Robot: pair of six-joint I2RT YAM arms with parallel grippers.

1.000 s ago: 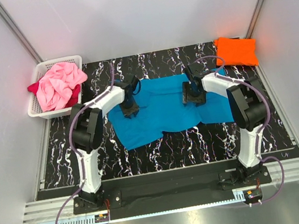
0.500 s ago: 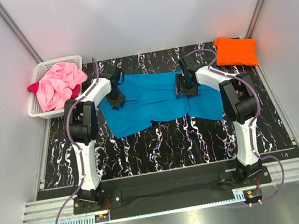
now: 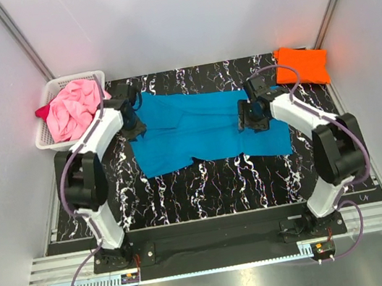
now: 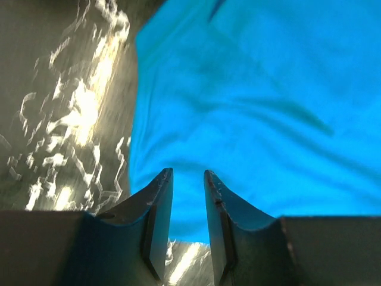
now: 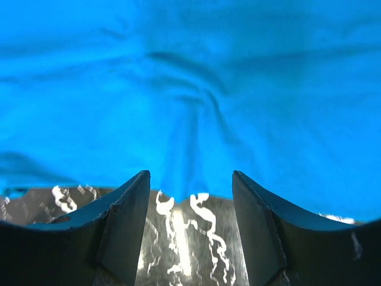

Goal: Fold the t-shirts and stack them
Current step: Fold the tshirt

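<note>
Turquoise t-shirt (image 3: 202, 123) lies spread, with creases, across the middle of the marbled desk (image 3: 205, 184). Left pincer (image 4: 187, 173) is low over the shirt's 9 o'clock edge, jaws only narrowly parted, nothing seen between them. Right pincer (image 5: 190, 173) is at the shirt's 3 o'clock side, jaws wide apart and empty, bare desk showing between them. Orange t-shirt (image 3: 301, 66) sits folded at 2 o'clock. At 10 o'clock the white basket (image 3: 63, 81) holds the pink t-shirt (image 3: 75, 107), bunched over the dark red t-shirt (image 3: 42, 111).
</note>
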